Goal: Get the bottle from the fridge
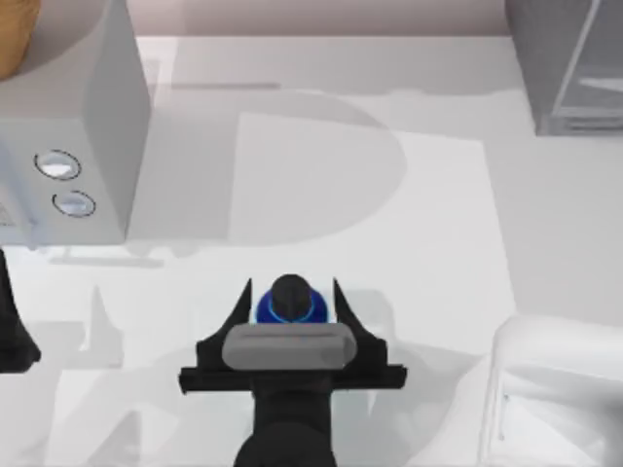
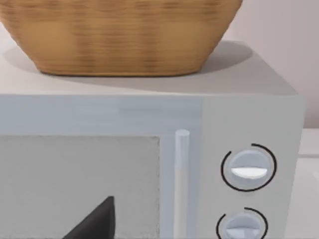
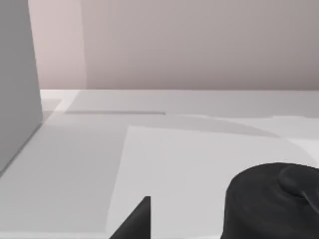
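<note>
Right gripper: right gripper (image 1: 290, 304) sits near the middle of the table's front part, its two dark fingers (image 1: 237, 309) spread to either side of the bottle, one close on each side; whether the pads actually press the bottle I cannot tell from above.
Bottle: bottle (image 1: 289, 304) stands upright on the table between those fingers, bright blue body ringed around a black cap; in the right wrist view the black cap (image 3: 271, 201) looms close beside one dark fingertip (image 3: 134, 221).
Fridge: fridge (image 1: 565, 63) stands at the far right corner of the table, grey with a pale glassy panel, well apart from the bottle.
Left gripper: left gripper (image 1: 15, 321) is at the table's left edge, just in front of the microwave; one dark fingertip (image 2: 94, 221) shows in the left wrist view, and how wide the fingers stand I cannot tell.
Microwave: microwave (image 1: 88, 146) sits at the far left, grey, with two round dials (image 1: 58, 165) and a pale upright door handle (image 2: 181, 179).
Basket: woven wicker basket (image 2: 119, 35) rests on top of the microwave.
Table: white table (image 1: 389, 214) carries a lighter rectangular patch under the bottle.
White object: a white moulded shape (image 1: 555, 389) lies at the near right corner; what it is I cannot tell.
</note>
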